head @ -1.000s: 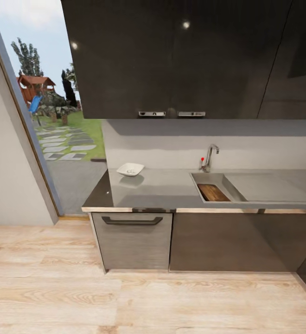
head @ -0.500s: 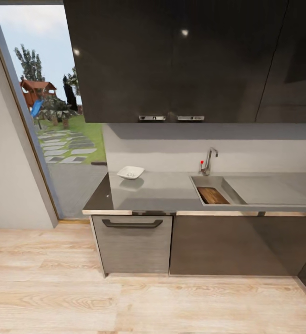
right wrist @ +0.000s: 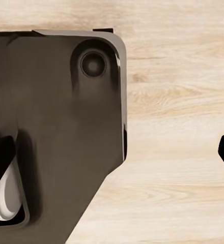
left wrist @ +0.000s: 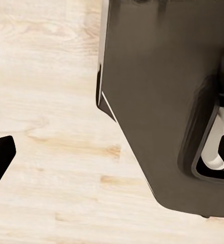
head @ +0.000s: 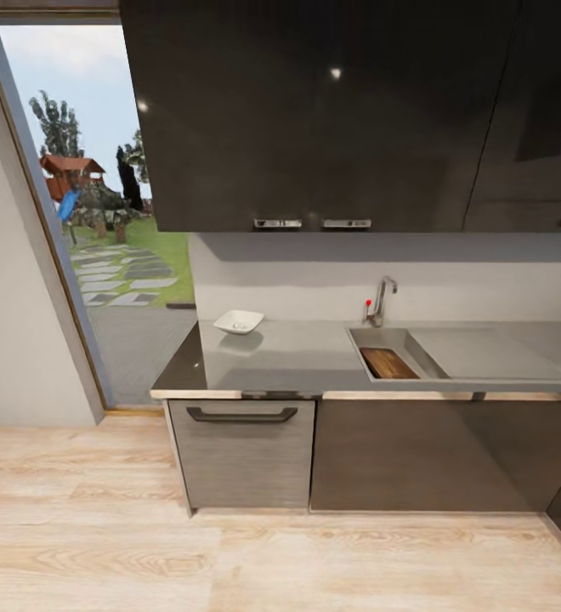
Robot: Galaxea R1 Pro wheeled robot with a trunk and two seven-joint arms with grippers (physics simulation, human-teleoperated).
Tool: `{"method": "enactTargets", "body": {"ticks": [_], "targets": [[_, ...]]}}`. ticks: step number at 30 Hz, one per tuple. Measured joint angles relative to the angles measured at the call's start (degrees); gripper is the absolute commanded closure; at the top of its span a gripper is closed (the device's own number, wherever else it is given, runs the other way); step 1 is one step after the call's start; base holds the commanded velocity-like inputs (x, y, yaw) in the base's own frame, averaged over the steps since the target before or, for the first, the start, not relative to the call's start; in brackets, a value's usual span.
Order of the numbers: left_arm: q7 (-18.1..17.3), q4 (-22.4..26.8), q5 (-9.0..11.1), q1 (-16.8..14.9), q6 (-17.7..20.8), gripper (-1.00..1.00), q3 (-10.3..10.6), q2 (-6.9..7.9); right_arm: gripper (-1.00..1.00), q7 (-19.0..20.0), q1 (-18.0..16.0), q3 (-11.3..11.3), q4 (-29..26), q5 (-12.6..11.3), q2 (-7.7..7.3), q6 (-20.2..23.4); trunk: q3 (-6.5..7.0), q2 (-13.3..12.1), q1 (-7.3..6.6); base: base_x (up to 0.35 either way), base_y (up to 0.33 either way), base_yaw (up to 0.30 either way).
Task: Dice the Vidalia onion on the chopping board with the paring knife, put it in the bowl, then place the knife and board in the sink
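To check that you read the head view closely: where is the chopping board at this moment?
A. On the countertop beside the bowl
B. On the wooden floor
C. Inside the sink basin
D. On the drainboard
C: the brown chopping board lies within the sink basin, below the tap.

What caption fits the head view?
Kitchen from afar: chopping board in the sink, white bowl on the countertop.

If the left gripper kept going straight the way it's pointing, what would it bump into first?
Probably the wooden floor. The left gripper looks open and points down at the pale planks, right beside the robot's own dark base. Depth is hard to judge, so it might graze that base.
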State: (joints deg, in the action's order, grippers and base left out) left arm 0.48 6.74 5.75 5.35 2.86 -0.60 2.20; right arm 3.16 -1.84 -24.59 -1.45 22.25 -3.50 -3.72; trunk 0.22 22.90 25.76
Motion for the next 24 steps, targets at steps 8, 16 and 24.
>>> {"method": "enactTargets", "body": {"ticks": [8, 16, 24], "targets": [[0.0, 0.0, 0.0, 0.0, 0.0, -1.0, 0.0, 0.0, -1.0, -0.1, 0.0, 0.2, -1.1, 0.1, 0.05, -4.0, 0.66, 0.0, 0.0, 0.0, 0.0, -0.034], [0.0, 0.0, 0.0, 0.0, 0.0, -1.0, 0.0, 0.0, -1.0, -0.2, 0.0, 0.2, -1.2, 0.1, 0.71, -8.4, 0.72, 0.0, 0.0, 0.0, 0.0, -0.001], [0.0, 0.0, 0.0, 0.0, 0.0, -1.0, 0.0, 0.0, -1.0, -0.2, 0.0, 0.2, -1.2, 0.1, 0.72, -9.0, 0.72, 0.0, 0.0, 0.0, 0.0, 0.0]]}}
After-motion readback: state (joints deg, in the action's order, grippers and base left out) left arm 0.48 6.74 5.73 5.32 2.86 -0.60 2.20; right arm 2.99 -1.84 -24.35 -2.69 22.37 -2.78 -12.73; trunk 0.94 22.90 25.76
